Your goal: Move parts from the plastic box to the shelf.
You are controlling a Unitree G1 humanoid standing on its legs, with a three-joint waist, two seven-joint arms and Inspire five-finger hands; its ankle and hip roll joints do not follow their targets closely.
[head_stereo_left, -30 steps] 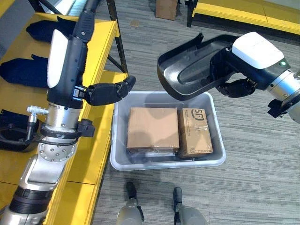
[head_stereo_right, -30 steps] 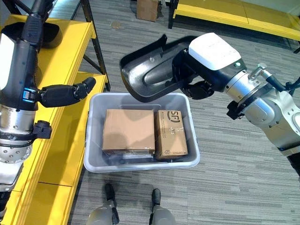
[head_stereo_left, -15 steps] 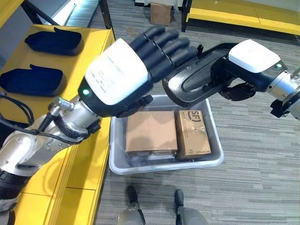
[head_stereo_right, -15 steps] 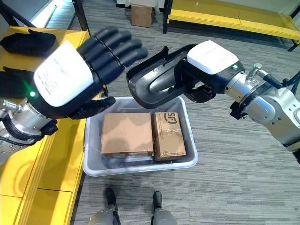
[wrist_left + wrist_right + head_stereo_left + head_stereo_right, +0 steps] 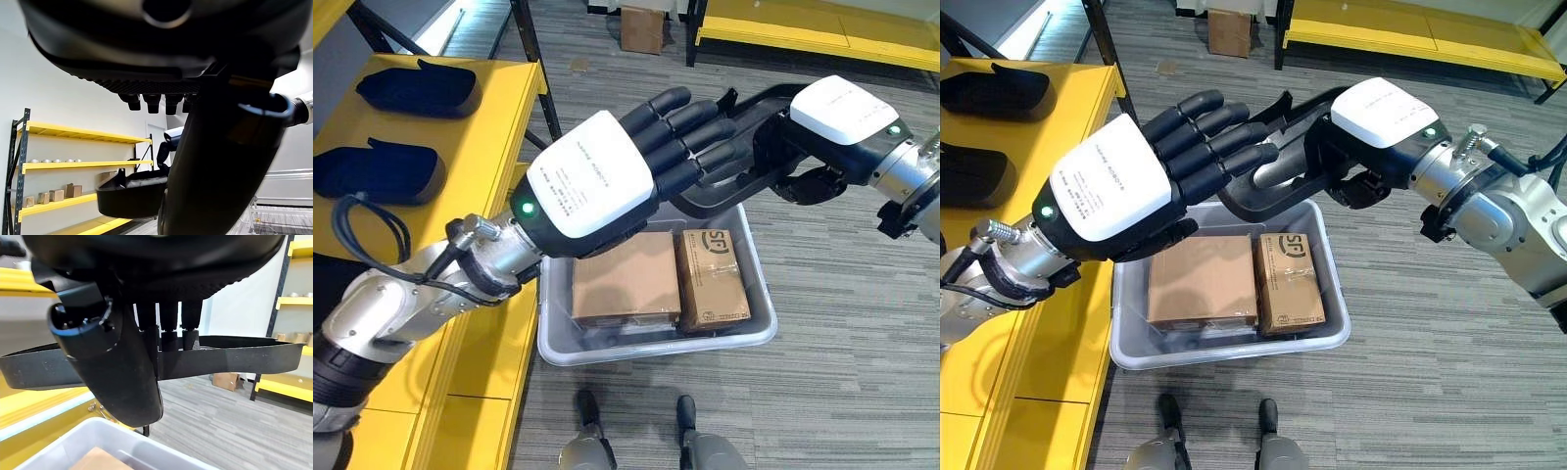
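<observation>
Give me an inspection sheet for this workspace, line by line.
Surface: grey carpet floor; yellow shelf on the robot's left.
Job's things: black moulded part held over the plastic box.
Clutter: two cardboard boxes in the plastic box; three dark parts on the shelf.
Hands: right hand curled round the black part; left hand open, fingers straight, at the part.
Cables: a black one looped along the left forearm.
Surroundings: more yellow shelving; a cardboard carton on the floor.

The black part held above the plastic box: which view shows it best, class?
The right wrist view: the black part spans it edge-on, the right hand curled round it. In both eye views the left hand covers much of it; the left wrist view shows one end.
</observation>
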